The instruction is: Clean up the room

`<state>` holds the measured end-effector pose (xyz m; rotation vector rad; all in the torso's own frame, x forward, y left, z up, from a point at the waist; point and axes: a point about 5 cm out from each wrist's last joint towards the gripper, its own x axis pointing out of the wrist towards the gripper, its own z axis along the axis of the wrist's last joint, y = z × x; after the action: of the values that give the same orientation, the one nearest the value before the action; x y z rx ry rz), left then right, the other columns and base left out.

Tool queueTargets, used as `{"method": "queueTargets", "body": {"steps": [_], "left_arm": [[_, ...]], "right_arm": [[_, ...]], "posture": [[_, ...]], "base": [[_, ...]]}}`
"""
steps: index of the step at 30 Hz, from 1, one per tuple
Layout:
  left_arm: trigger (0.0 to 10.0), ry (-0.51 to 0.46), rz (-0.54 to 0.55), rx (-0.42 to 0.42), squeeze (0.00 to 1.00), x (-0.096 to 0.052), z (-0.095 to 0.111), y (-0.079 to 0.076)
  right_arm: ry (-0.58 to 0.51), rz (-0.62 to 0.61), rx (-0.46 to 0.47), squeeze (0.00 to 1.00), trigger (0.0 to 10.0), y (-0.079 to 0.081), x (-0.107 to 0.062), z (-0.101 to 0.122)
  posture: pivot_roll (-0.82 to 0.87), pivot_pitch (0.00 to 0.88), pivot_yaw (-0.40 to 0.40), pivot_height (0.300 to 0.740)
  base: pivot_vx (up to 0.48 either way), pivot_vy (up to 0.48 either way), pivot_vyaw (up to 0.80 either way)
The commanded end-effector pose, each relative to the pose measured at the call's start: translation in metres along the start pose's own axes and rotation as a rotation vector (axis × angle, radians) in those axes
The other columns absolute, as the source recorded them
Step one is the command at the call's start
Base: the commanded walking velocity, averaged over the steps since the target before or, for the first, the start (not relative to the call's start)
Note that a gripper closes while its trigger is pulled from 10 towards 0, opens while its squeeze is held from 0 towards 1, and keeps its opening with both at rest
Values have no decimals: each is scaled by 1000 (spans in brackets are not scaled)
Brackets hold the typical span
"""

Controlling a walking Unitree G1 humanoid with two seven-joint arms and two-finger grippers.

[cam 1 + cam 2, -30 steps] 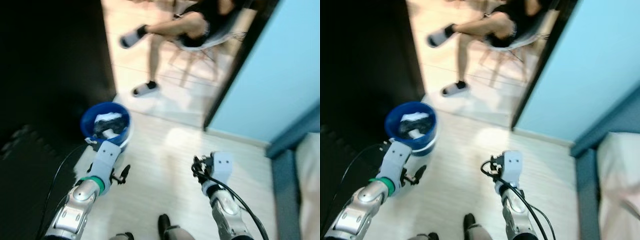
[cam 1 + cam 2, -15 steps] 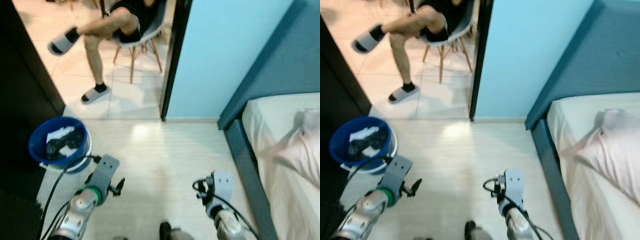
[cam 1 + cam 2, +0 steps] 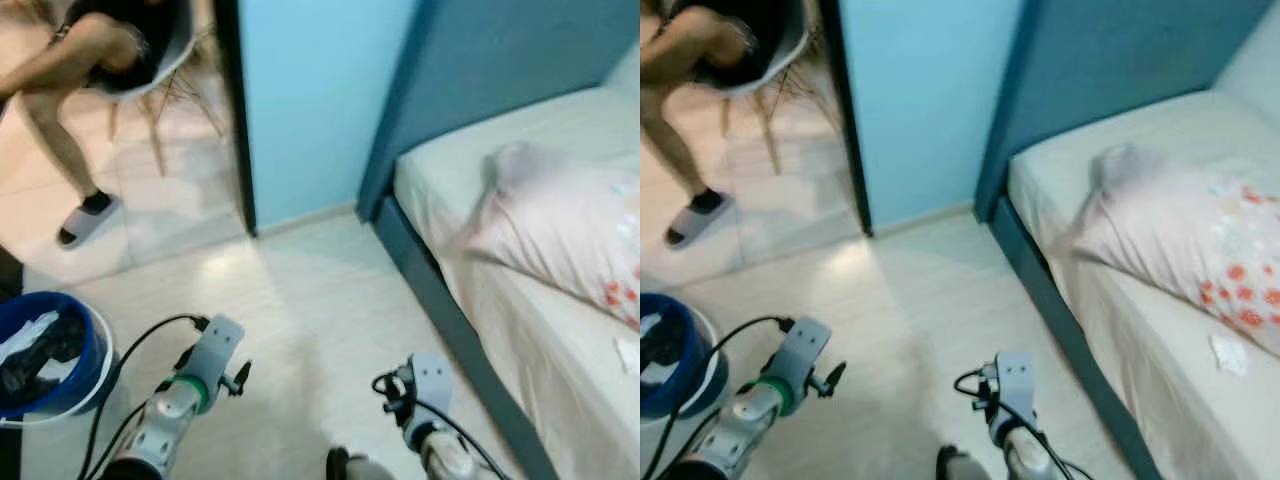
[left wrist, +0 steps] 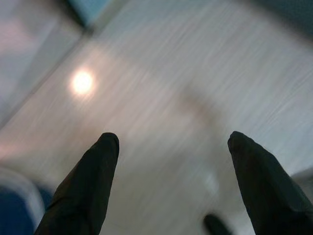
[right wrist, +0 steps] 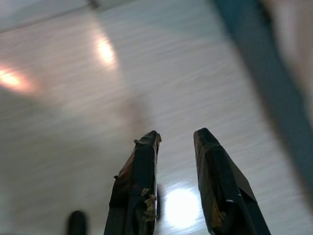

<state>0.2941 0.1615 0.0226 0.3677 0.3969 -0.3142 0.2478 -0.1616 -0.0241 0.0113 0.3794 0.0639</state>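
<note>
Bedroom corner beside an open doorway.

A bed [image 3: 520, 330] with a dark blue frame is seen at the right, with a pale, flower-printed pillow [image 3: 1180, 240] laid on it. A light blue wall [image 3: 310, 90] is met by the pale plank floor [image 3: 300, 320]. Past the doorway, a person [image 3: 85, 70] is seated on a chair [image 3: 780, 60], a sandal [image 3: 85, 218] resting on the tiles.
</note>
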Motion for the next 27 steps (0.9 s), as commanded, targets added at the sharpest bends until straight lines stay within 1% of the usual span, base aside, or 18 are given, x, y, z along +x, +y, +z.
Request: {"method": "queueTargets", "body": {"steps": [1, 6, 12, 14, 15, 18, 23, 25, 27], "left_arm": [[10000, 61, -5, -4, 0, -6, -19, -2], [10000, 49, -4, 1, 0, -4, -19, -2], [10000, 15, -7, 7, 0, 0, -13, -3], [10000, 3, -12, -1, 0, 0, -10, -4], [10000, -30, -23, -21, 0, 2, -4, -5], [10000, -71, -38, -49, 0, 3, 5, -7], [10000, -94, -46, -66, 0, 5, 11, -8], [10000, -117, -57, -83, 0, 8, 17, -10], [10000, -117, -57, -83, 0, 8, 17, -10]], "right_arm": [[14, -8, 13, 0, 10000, 0, -2, -4], [8, -9, 9, 0, 10000, 0, -1, -3], [7, -10, 6, 0, 10000, -1, -1, -3], [5, -10, 7, 0, 10000, -1, -1, -3], [-3, -10, 8, 0, 10000, -2, 0, -1], [-14, -10, 10, 0, 10000, -2, 1, 2], [-23, -12, 11, 0, 10000, -2, 2, 4], [-34, -16, 14, 0, 10000, -3, 3, 7], [-34, -16, 14, 0, 10000, -3, 3, 7]], "posture": [[50, 138, 29, 740], [50, 138, 29, 740], [46, 131, 26, 740], [46, 131, 26, 740], [46, 131, 26, 740], [46, 131, 26, 740], [46, 131, 26, 740], [40, 130, 29, 740], [40, 130, 29, 740]], "base": [[0, 0, -800], [0, 0, -800], [0, 0, -800], [0, 0, -800], [0, 0, -800], [0, 0, -800], [0, 0, -800], [0, 0, -800], [0, 0, -800]]}}
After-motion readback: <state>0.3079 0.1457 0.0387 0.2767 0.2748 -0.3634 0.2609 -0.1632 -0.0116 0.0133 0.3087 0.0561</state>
